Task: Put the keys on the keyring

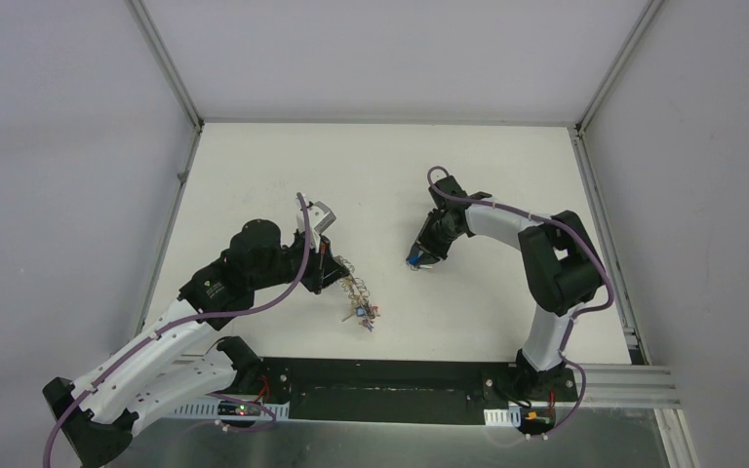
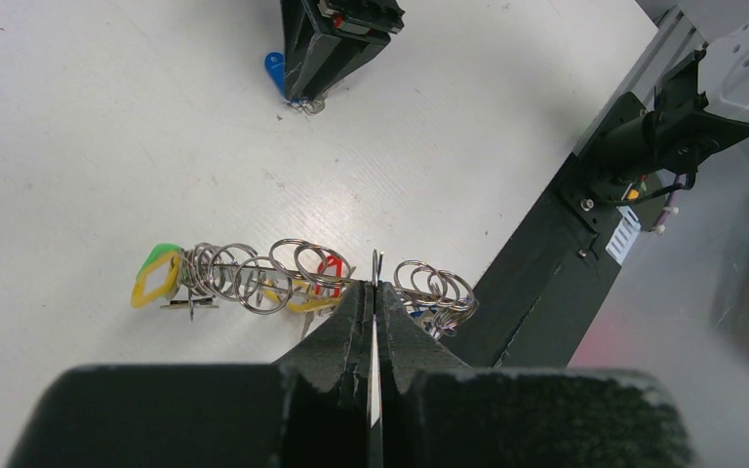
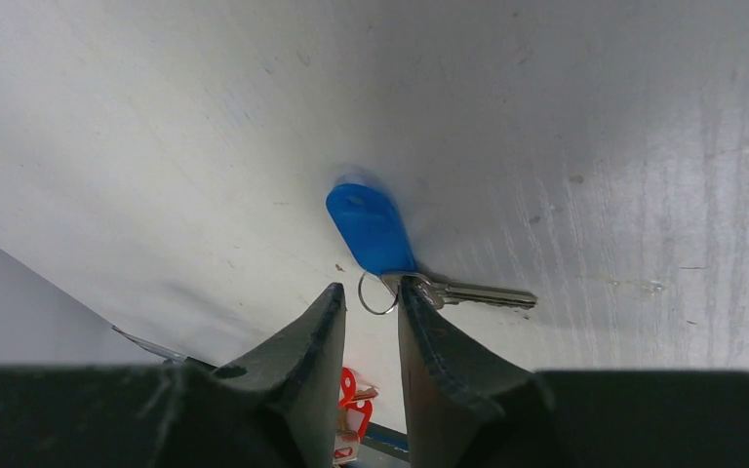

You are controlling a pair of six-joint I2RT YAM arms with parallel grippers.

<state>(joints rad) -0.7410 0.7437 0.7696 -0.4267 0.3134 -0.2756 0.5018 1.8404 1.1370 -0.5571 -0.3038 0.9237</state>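
coiled silvery keyring (image 2: 283, 275), oblong blue tag (image 3: 371, 226), slim metal key (image 3: 478, 292)

On a white table (image 1: 254, 175), left fingers (image 1: 329, 275) at the keyring (image 1: 357, 295), right fingers (image 1: 425, 248) over a blue-tagged key (image 1: 413, 261)

The keyring (image 2: 283, 278) is a run of silver wire loops stretched sideways across the tips of the left fingers (image 2: 346, 327), with one loop pinched between them. Green, yellow and red tags hang on the stretch left of the fingers, and more loops bunch just to their right. The blue key (image 3: 375, 229) lies flat, its oblong tag just beyond the right fingers (image 3: 429, 336). Its small ring sits between their tips and its silver blade points right.
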